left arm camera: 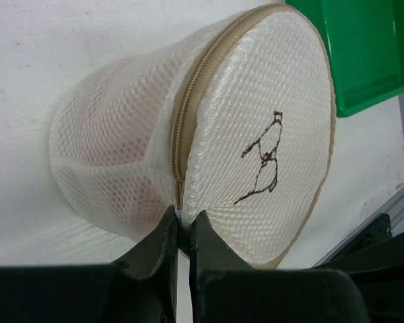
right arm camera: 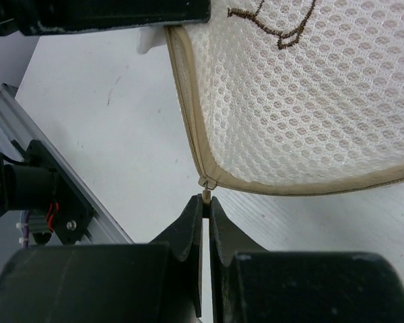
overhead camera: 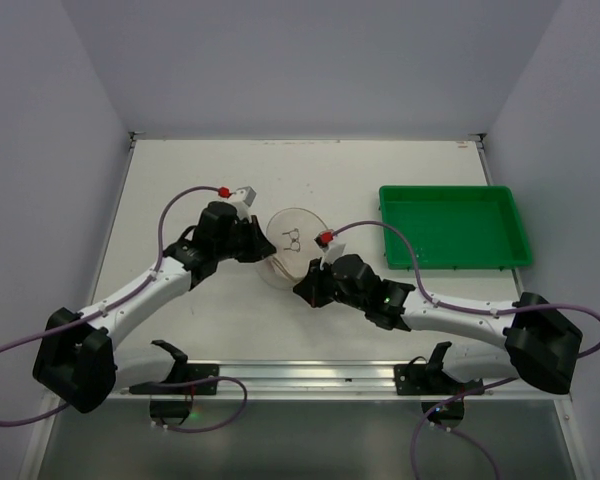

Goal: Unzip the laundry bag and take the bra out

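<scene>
Round white mesh laundry bag [overhead camera: 292,245]: beige zip [left arm camera: 188,101] looks shut, nothing removed. Left gripper [left arm camera: 183,232] pinches bag's near-left rim. Right gripper [right arm camera: 207,210] clamps small beige zip pull [right arm camera: 206,196].

The laundry bag [left arm camera: 269,87] is soft, translucent white mesh cloth with a honeycomb weave, slightly rough, and a pinkish tint shows through its side wall (what lies inside cannot be made out). Its zip rim [left arm camera: 188,108] is matt beige woven tape. The material of the zip pull [right arm camera: 206,195] at the bag's edge is too small to tell. To the right of the bag, the green tray [overhead camera: 450,189] is smooth, glossy plastic. Under the bag, the worktop [right arm camera: 108,134] is matt white and faintly scuffed. The left end effector [left arm camera: 182,219] and right end effector [right arm camera: 207,204], both touching the bag, look like matt black plastic. The rail [overhead camera: 300,372], between the bag and the arm bases, is ribbed, dull-shining metal.
</scene>
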